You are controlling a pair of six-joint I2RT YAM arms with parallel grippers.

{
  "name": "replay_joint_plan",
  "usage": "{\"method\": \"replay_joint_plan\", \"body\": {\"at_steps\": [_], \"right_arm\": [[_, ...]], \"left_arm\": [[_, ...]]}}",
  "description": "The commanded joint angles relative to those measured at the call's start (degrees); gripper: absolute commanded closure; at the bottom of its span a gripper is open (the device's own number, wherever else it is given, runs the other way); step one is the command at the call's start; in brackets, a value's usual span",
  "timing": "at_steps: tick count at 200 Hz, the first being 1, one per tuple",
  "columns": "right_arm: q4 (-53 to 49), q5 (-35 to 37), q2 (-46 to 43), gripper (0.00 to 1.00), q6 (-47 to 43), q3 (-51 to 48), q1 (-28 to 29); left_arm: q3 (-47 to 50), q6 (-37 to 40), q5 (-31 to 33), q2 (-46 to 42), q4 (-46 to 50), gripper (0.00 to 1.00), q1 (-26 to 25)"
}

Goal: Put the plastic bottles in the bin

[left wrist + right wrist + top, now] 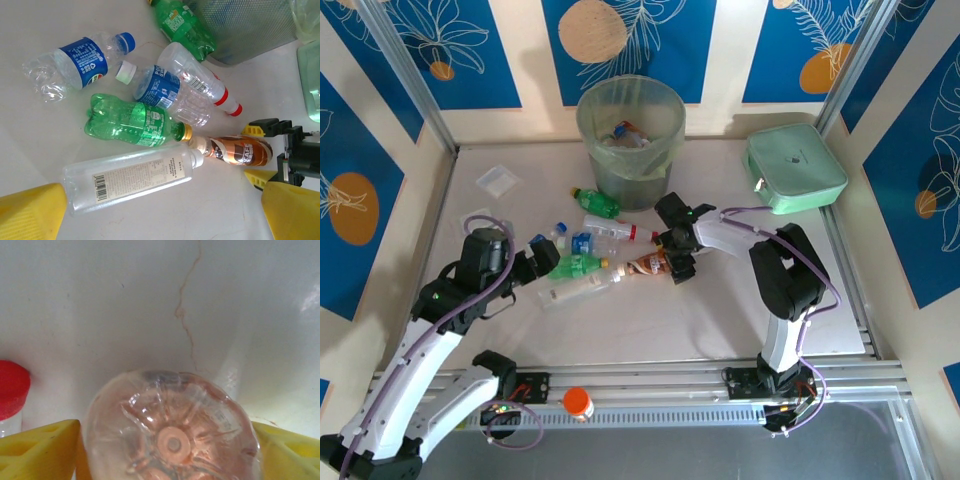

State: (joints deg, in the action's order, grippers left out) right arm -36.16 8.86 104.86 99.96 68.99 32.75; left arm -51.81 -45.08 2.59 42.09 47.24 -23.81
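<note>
Fingers (45, 450) of the right gripper (672, 258) are standing spread either side of the brown-labelled bottle (240, 150) lying mid-way across the worktop (720, 320), before the bin (655, 165); light, thin-walled and slippery, it is probably calling for a gentle grip near its stiffer base.

A pale, glossy table (650, 320) sits boxed in by walls on three sides. Behind it and to either side of it, blue panels (450, 50) carry white line-drawn leaves and orange and peach discs (600, 30), split by cream strips. Metal posts (405, 75) rise from the table's two far corners, and a ribbed metal rail (670, 375) runs along its near edge. A thin brown crack (186, 315) wanders across the tabletop, which catches soft white glare.
</note>
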Motion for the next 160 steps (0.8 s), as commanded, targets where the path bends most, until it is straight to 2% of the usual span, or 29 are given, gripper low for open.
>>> {"method": "replay_joint_plan", "body": {"at_steps": [1,51,91,112,127,143,160], "right_arm": [[0.35,0.89,0.00,0.22,0.96,-0.99,-0.97],[1.88,0.38,-1.47,0.38,0.05,-3.05,-2.16],[2.67,0.45,-5.16,0.45,-2.37,-5.08,-3.16],[2.97,0.08,-8.92,0.45,-9.82,-5.37,-4.01],[2.68,3.18,-12.84,0.45,-14.76,-5.69,-3.00],[3.30,5.50,-16.94,0.46,-19.99,-6.14,-1.86],[3.81,4.68,-20.05,0.47,-25.27,-5.83,-1.17]], "left_arm": [[0.66,1.31,-0.82,-0.16,0.59,0.01,-0.18],[0.84,2.28,-1.98,0.18,-0.83,0.01,-0.18],[0.77,8.57,-9.42,2.21,-5.40,0.01,-0.18],[-0.12,15.63,-16.09,3.97,-6.84,0.01,-0.27],[-0.78,18.95,-19.36,4.99,-7.20,0.01,-0.89],[-1.71,22.29,-21.57,6.46,-7.14,0.01,-2.65],[-3.81,25.77,-22.36,9.41,-5.51,0.00,-6.03]]}}
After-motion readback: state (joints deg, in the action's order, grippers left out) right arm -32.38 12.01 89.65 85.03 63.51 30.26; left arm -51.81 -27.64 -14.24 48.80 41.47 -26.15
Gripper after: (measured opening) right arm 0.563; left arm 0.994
